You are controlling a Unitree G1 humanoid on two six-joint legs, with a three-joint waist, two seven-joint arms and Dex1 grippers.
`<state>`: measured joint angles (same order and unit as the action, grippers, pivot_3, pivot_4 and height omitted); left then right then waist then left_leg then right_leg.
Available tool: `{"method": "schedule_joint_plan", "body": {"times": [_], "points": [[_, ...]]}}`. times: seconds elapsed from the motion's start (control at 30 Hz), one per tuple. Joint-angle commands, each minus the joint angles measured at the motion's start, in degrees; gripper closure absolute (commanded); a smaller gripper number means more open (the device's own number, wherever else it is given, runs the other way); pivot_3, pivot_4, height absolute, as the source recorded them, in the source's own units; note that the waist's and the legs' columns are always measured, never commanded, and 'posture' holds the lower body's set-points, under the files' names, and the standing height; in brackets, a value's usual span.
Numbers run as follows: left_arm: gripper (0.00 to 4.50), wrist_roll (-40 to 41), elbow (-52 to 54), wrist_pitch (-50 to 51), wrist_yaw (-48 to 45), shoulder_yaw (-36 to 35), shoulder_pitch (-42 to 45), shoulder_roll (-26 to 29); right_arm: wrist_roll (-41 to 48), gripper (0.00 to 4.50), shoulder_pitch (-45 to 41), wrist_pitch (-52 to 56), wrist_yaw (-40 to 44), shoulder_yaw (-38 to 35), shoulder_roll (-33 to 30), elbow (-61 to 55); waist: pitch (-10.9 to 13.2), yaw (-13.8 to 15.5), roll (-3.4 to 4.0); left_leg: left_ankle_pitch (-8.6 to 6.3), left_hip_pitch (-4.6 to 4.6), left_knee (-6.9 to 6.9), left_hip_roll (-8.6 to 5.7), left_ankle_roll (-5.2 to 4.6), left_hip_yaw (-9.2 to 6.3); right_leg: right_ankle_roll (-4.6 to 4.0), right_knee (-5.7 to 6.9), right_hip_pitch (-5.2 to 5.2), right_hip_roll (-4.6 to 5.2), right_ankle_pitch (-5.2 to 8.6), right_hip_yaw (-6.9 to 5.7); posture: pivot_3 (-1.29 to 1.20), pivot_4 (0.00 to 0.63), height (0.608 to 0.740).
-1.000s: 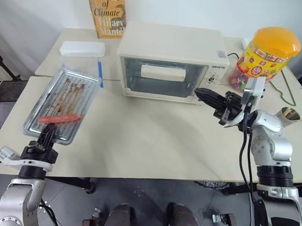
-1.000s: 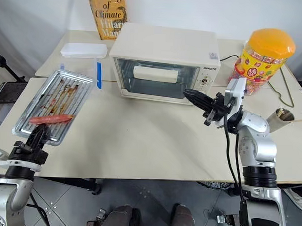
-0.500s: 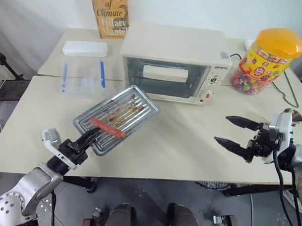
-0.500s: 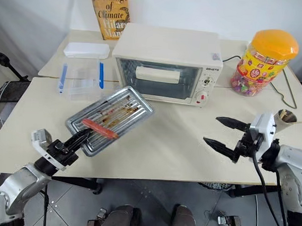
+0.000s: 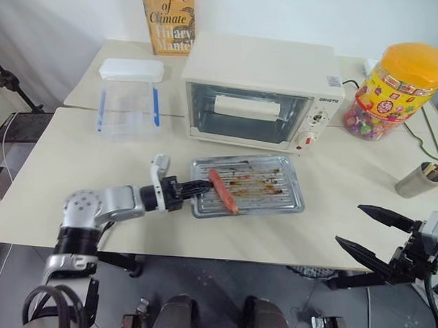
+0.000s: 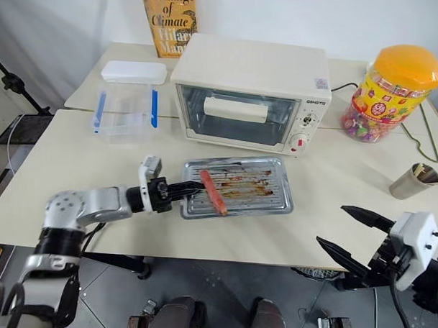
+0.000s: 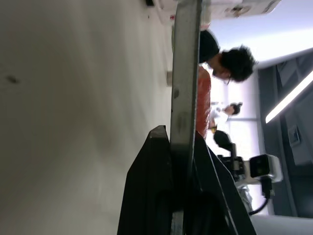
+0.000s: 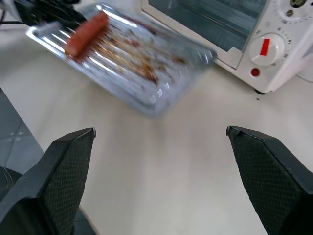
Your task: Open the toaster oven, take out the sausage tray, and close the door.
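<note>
Sausage tray [image 5: 248,185]: you have it pinched by its near rim in the left gripper [image 5: 192,190], straight out past the fingertips, low over the table [image 5: 76,141]; gripped there so it stays level and the sausage [image 5: 222,191] doesn't roll.
Toaster oven [image 5: 260,91]: beyond the tray, door [image 5: 246,116] already shut.
Right gripper [image 5: 371,230]: jaws spread wide, holding nothing, well clear of the tray.
</note>
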<state>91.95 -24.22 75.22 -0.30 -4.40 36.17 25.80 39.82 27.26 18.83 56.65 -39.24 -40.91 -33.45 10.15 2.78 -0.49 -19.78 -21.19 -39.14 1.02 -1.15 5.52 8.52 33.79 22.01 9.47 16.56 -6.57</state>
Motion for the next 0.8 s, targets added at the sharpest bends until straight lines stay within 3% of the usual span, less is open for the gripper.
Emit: {"method": "schedule_joint_plan", "body": {"times": [0.03,0.27,0.57,0.7,0.8], "points": [[4.50,-7.42,-3.13,0.99,-4.54,1.00,2.60,-1.79,1.75,0.03,2.46,0.05,-1.26,-3.25,1.24,-3.47,0.00,-0.06,0.01,0.00,0.00,0.00,0.00,0.00,0.02,0.00,0.00,0.00,0.00,0.00,-0.01,0.00,0.150,0.740],[4.50,-23.41,-3.55,-1.39,-15.30,4.42,4.57,-3.70,2.28,0.03,6.18,-0.43,-2.27,-4.89,2.55,-5.75,-0.13,0.51,0.19,0.02,0.20,-0.01,-0.01,0.01,-0.06,0.02,-0.02,-0.23,0.02,-0.01,0.00,0.00,0.150,0.740],[2.04,-34.11,8.18,-4.16,-23.88,5.00,2.59,-1.22,1.22,0.00,4.89,-1.80,-1.32,-3.00,2.13,-3.83,-0.13,0.22,0.20,0.00,0.01,0.00,0.01,0.02,-0.09,0.02,-0.03,-0.04,0.03,-0.01,-0.01,0.00,0.150,0.740],[0.87,-40.16,16.61,-11.77,-33.62,6.59,-0.43,4.74,0.27,0.00,3.47,-2.98,-0.03,-0.98,1.75,-2.06,-0.12,-0.36,0.19,0.00,0.03,0.01,0.03,0.02,-0.04,0.02,-0.02,-0.02,0.02,-0.01,0.01,0.00,0.150,0.740],[0.02,-43.64,20.95,-19.06,-47.27,7.74,-4.00,12.05,-0.50,0.00,2.06,-3.60,0.85,0.59,1.53,-0.68,-0.11,-1.25,0.20,0.00,-0.01,0.06,0.09,0.03,0.00,0.00,0.02,0.10,-0.02,0.00,0.04,0.00,0.150,0.740]]}}
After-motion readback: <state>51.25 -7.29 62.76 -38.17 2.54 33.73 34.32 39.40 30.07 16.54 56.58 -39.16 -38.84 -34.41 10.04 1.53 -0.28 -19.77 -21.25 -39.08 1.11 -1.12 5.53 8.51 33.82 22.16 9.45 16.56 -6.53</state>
